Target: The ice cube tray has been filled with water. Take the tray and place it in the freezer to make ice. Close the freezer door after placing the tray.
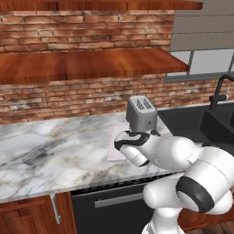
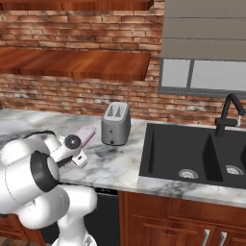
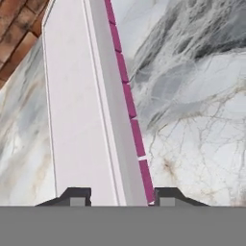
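The ice cube tray (image 3: 81,105) is a thin pale pink-white slab with a darker pink edge. It lies on the marble counter (image 1: 55,146), just left of the toaster. In the hand view it runs away from my gripper (image 3: 120,196), whose two dark tips stand on either side of the tray's near right-hand rim, open, not shut on it. From the left base view the tray (image 1: 115,135) shows partly behind my white wrist, and from the right base view the tray (image 2: 86,133) peeks out beyond it. The freezer and its door are out of view.
A grey toaster (image 1: 141,113) (image 2: 116,124) stands right beside the tray. A dark sink (image 2: 192,153) with a black faucet (image 2: 230,113) lies to the right. A wooden shelf (image 1: 91,64) hangs over the counter, and a dark dishwasher front (image 1: 109,205) sits below its edge.
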Controlling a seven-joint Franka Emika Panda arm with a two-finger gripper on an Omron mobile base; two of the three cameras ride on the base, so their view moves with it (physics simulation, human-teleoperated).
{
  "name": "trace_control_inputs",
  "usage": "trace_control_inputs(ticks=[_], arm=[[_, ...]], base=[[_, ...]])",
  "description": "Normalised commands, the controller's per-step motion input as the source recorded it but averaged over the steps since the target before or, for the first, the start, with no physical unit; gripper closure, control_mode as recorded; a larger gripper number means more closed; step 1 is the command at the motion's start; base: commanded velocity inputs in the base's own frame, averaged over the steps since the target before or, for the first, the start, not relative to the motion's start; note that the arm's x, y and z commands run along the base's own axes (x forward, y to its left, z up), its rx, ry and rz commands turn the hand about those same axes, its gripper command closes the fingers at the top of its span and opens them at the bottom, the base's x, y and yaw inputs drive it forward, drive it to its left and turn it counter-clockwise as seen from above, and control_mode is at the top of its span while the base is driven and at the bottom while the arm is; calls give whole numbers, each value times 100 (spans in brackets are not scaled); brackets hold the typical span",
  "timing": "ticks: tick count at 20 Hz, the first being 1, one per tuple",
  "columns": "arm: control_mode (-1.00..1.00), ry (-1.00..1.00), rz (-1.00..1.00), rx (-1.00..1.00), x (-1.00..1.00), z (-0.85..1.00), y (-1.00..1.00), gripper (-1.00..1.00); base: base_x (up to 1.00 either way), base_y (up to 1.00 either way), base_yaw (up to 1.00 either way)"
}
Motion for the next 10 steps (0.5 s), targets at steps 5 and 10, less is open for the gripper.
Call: trace_control_inputs(ticks=[5,10], arm=[[-100,4,-5,0,-25,24,9,100],[-100,0,0,0,-27,42,27,100]], base=[[0,0,0],[0,0,0]])
